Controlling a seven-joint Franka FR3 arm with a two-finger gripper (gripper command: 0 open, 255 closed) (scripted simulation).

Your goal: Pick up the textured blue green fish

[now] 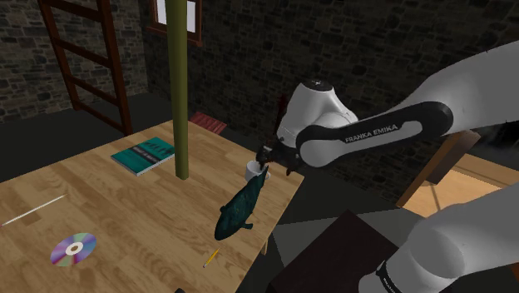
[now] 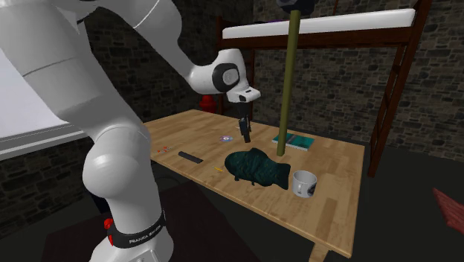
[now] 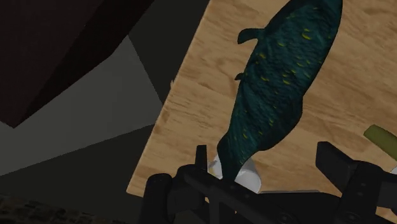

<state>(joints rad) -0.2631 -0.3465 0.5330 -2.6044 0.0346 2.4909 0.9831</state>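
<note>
Plainly the claw (image 3: 264, 149) is open: in the wrist view its two black fingers stand apart, and the narrow tail end of the fish (image 3: 275, 89) reaches in between them, close beside one finger; whether it touches I cannot tell. The fish lies on the pale wood-grain tabletop (image 1: 100, 200). It has a long, tapering body, dark blue-green and scaly, with small fins along one side. The wrist view brings out yellow flecks on the scales, where the shoulder view gives a dark slender shape. In the shoulder view the fish lies close to the tabletop's edge, with the claw at its one o'clock, just beside a white mug (image 1: 254, 169). A yellow pencil (image 1: 211, 257) lies at its seven o'clock, a shiny disc (image 1: 73, 248) at eight o'clock, well apart, and a teal book (image 1: 143, 156) at ten o'clock, near an upright olive-green pole (image 1: 179, 91). The second exterior view shows the forked tail next to the mug, and a flat black bar (image 2: 190, 157) at the fish's nine o'clock.
</note>
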